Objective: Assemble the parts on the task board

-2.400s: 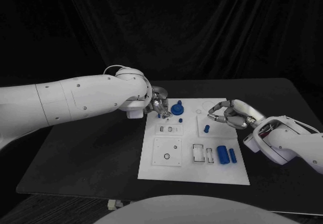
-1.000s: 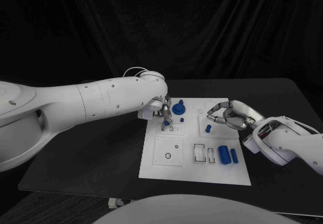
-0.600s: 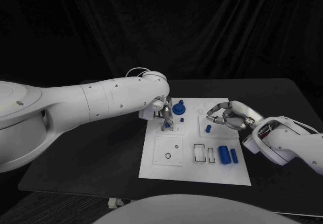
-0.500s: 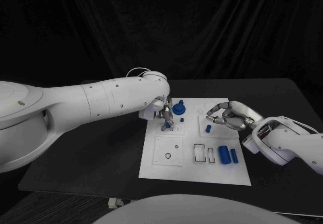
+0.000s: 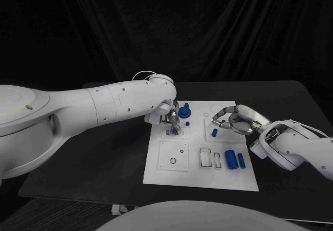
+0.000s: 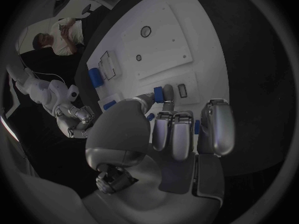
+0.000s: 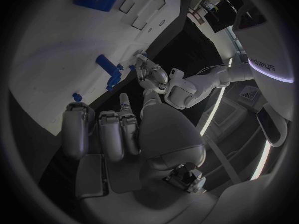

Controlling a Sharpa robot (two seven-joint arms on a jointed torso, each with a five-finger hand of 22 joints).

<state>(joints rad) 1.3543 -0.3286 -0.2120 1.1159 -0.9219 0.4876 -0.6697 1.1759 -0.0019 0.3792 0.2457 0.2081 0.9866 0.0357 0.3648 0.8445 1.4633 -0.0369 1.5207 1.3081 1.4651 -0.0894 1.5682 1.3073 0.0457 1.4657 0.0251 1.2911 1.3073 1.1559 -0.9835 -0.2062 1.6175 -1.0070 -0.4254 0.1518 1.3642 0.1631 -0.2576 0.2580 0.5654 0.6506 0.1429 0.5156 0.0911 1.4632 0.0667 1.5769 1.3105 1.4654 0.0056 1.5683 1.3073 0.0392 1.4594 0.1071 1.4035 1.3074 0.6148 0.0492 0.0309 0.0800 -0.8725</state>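
Observation:
The white task board (image 5: 201, 175) lies in the middle of the black table. My left hand (image 5: 170, 117) hovers over the board's upper left plate and pinches a small blue part (image 6: 159, 93) between thumb and fingertip, just above a slot (image 6: 182, 89). A blue knob-shaped part (image 5: 183, 112) stands right beside that hand. My right hand (image 5: 233, 120) rests at the board's upper right with its fingers curled in and nothing visible in them. A small blue peg (image 5: 214, 131) lies just in front of it.
Two blue cylinders (image 5: 229, 159) (image 5: 240, 160) lie side by side at the board's lower right, beside rectangular recesses (image 5: 205, 158). A square plate with a round hole (image 5: 172, 155) sits at the lower left. Black table surrounds the board.
My left arm has swung in over the table, and its hand has come down from the board's top left corner to the small slotted plate. The right hand has stayed put.

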